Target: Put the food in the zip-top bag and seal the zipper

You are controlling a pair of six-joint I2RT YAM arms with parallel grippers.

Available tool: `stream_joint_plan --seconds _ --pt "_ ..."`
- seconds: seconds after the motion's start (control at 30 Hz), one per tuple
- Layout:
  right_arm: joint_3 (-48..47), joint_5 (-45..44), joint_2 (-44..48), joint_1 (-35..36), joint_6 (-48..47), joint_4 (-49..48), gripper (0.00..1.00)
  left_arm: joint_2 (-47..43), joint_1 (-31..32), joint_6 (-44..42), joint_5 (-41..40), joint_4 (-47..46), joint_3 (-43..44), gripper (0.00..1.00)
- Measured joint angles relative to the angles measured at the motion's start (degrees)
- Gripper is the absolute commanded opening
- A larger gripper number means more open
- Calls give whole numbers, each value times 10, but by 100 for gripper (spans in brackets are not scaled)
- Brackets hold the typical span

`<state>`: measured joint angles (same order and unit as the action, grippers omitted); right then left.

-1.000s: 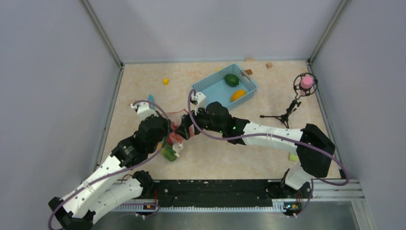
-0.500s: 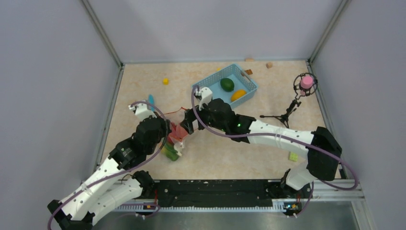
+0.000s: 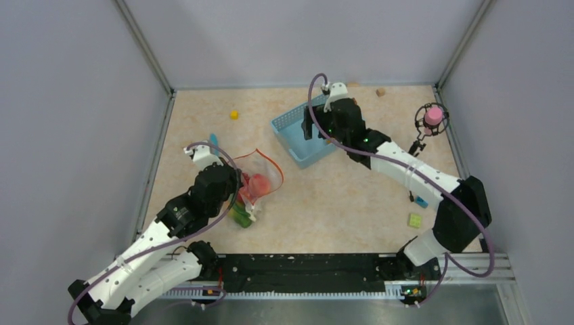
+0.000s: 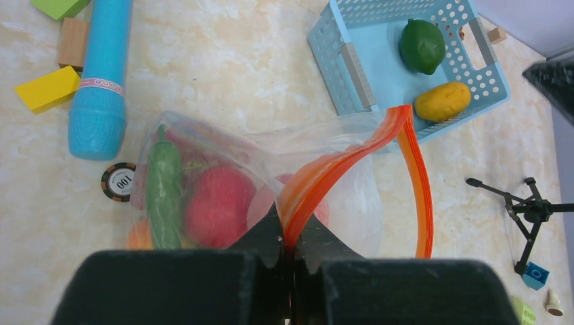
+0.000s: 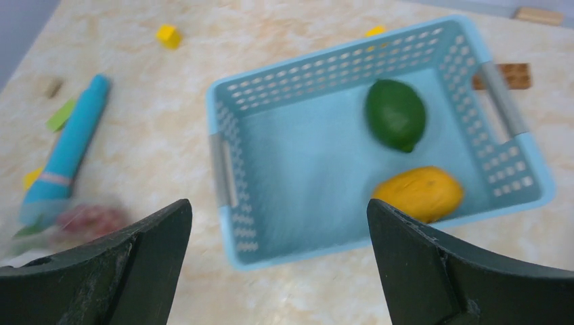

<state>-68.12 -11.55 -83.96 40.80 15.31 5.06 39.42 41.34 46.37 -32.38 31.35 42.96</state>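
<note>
The clear zip-top bag (image 4: pixel 223 176) lies at the centre left (image 3: pixel 260 177), its orange-red zipper (image 4: pixel 352 152) standing in an open loop. Inside show a red tomato (image 4: pixel 216 206), a long green chili (image 4: pixel 164 186) and an orange (image 4: pixel 139 237). My left gripper (image 4: pixel 292 237) is shut on the zipper strip at the mouth's near end, as the top view (image 3: pixel 237 171) also shows. A green lime (image 5: pixel 396 115) and a yellow mango (image 5: pixel 420 193) lie in the light-blue basket (image 5: pixel 223 156). My right gripper (image 5: pixel 279 213) is wide open and empty above the basket (image 3: pixel 308 127).
A light-blue stick (image 4: pixel 101 74) and small blocks (image 4: pixel 49 88) lie left of the bag. A pink object on a small black stand (image 3: pixel 433 116) is at the back right. Green (image 3: pixel 415 220) and blue (image 3: pixel 421 202) blocks lie at the right; a yellow block (image 3: pixel 233 114) is at the back left.
My right gripper has drawn back from the bag mouth and swung up over the basket, now open and empty. The bag mouth now gapes in a loop. The left arm held still.
</note>
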Motion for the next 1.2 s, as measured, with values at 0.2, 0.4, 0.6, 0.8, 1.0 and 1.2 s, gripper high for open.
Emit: stream_joint_plan --seconds 0.2,0.4,0.6,0.8,1.0,1.2 --pt "-78 1 -101 -83 -74 5 99 6 0 0 0 -5 0 0" --pt "-157 -22 -225 -96 -153 7 99 6 0 -2 -5 -5 0 0" --pt "-230 -29 -339 -111 -202 21 99 10 0 -5 -7 -5 0 0" --pt "-277 -29 -410 -126 -241 30 99 15 0 -7 -8 -9 0 0" --pt "-297 9 -453 -145 -247 29 95 25 0 -9 -12 -13 0 0" --pt "-306 57 -470 -170 -228 5 69 31 0 -9 -16 -14 0 0"
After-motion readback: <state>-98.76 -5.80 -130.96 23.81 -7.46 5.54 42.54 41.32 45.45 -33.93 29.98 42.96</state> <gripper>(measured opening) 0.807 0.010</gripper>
